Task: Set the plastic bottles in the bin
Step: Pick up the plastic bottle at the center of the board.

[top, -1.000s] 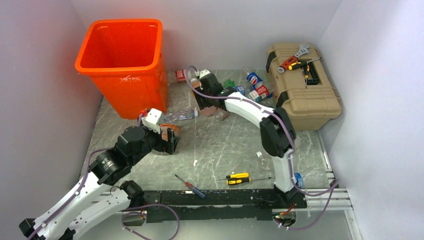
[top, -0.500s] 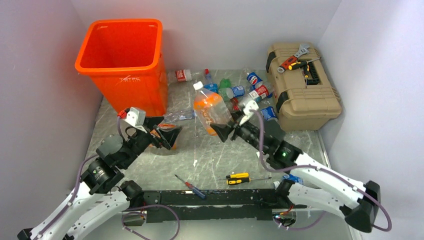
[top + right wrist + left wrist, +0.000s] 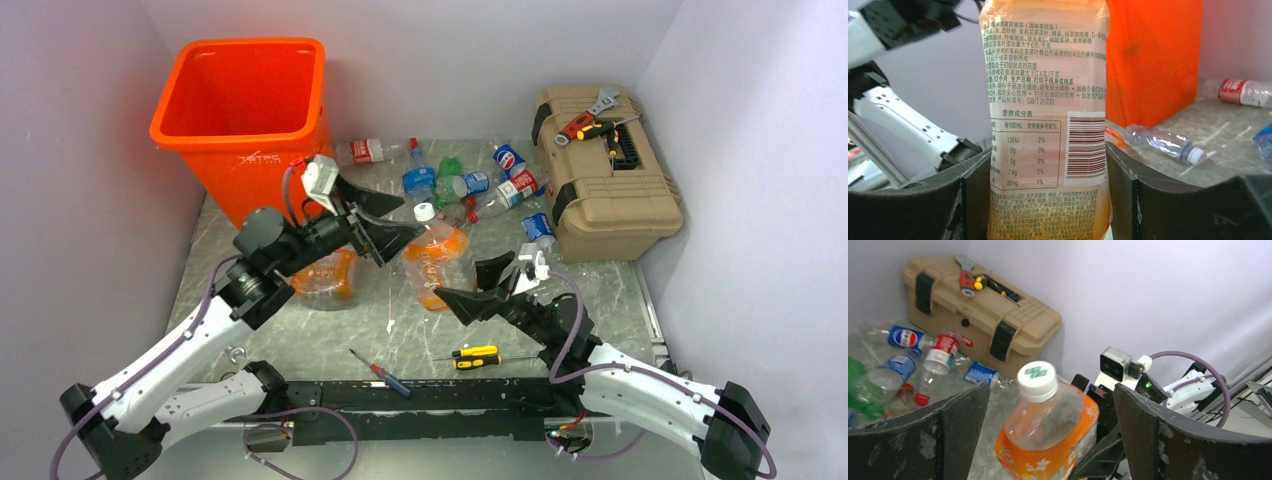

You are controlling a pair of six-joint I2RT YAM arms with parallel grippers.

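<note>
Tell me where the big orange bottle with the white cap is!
In the top view the big orange bottle is over the middle of the table, held by the right gripper, its cap beside the open left gripper.

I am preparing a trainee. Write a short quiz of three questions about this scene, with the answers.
1. True or false: the left gripper is shut on the white cap.
2. What lies on the lid of the tan toolbox? A) tools B) a bottle C) a cloth
3. Which gripper grips the white-capped bottle?

Key
1. False: its jaws stand open on either side of the cap.
2. A
3. The right gripper.
</note>
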